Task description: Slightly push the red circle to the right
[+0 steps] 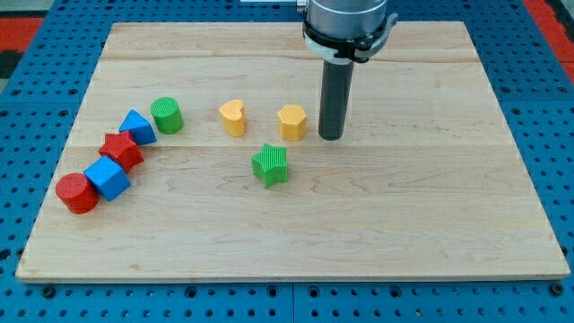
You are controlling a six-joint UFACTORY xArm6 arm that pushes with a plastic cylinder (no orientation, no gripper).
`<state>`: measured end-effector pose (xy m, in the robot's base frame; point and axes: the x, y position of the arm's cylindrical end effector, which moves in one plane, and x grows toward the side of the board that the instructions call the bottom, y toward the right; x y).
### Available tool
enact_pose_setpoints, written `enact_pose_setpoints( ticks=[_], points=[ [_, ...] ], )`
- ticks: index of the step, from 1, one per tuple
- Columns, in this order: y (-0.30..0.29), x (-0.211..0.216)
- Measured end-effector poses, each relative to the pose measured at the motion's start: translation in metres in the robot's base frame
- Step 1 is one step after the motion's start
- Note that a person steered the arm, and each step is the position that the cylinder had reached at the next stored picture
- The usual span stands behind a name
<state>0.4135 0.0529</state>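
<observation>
- My tip [331, 137] is the blunt lower end of a smooth, dark, straight rod; it rests on the board just to the view's right of the yellow hexagon [292, 122], a small gap between them.
- There are no jaws here to open or close: the rod holds nothing and touches no block.
- The rod stands upright, hanging from a wider grey and black collar [346, 25] at the view's top; the arm above that is cut off by the frame.
- The yellow heart [233, 117] sits to the left of the hexagon, in the same row.
- The green star [270, 165] lies below that row, down and left of my tip; its faces are ribbed.
- The green cylinder [167, 115] stands farther left, near the blue triangle [137, 126].
- The blue triangle, red star [120, 150], blue cube [108, 178] and red circle [77, 193] form a close chain running down toward the board's left edge.
- The red circle is the lowest and leftmost block, touching or nearly touching the blue cube, well apart from my tip.
- It is a short cylinder lying on its side, its axis level and running toward the blue cube, one round face turned to the view's lower left.
- The board [404, 215] is pale planked wood with visible grain, on a blue perforated table [556, 99].
</observation>
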Motion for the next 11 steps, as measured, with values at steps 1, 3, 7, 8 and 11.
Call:
enact_pose_setpoints(
  ticks=[1,3,7,8,11],
  points=[
    [-0.009,-0.02],
    [-0.027,-0.029],
    [-0.232,-0.14],
    [-0.3,-0.099],
    [-0.353,0.037]
  ],
)
